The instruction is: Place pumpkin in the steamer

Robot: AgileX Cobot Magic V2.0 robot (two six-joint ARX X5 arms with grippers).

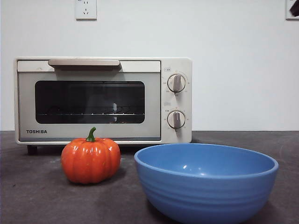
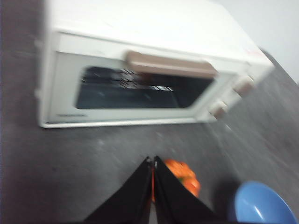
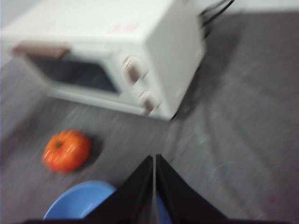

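The orange ribbed pumpkin (image 1: 91,160) with a green stem sits on the dark table in front of the steamer's door. The cream TOSHIBA steamer (image 1: 103,100) stands behind it with its glass door closed. The left gripper (image 2: 153,161) is shut and empty, high above the table, with the pumpkin (image 2: 184,176) just beyond its tips and the steamer (image 2: 140,70) farther on. The right gripper (image 3: 154,159) is shut and empty, high above the table; it shows the pumpkin (image 3: 67,150) and the steamer (image 3: 112,60) from the knob side.
A wide blue ribbed bowl (image 1: 205,182) stands at the front right, next to the pumpkin; it also shows in the left wrist view (image 2: 261,205) and in the right wrist view (image 3: 79,200). A black arm tip (image 1: 294,9) shows at the top right corner.
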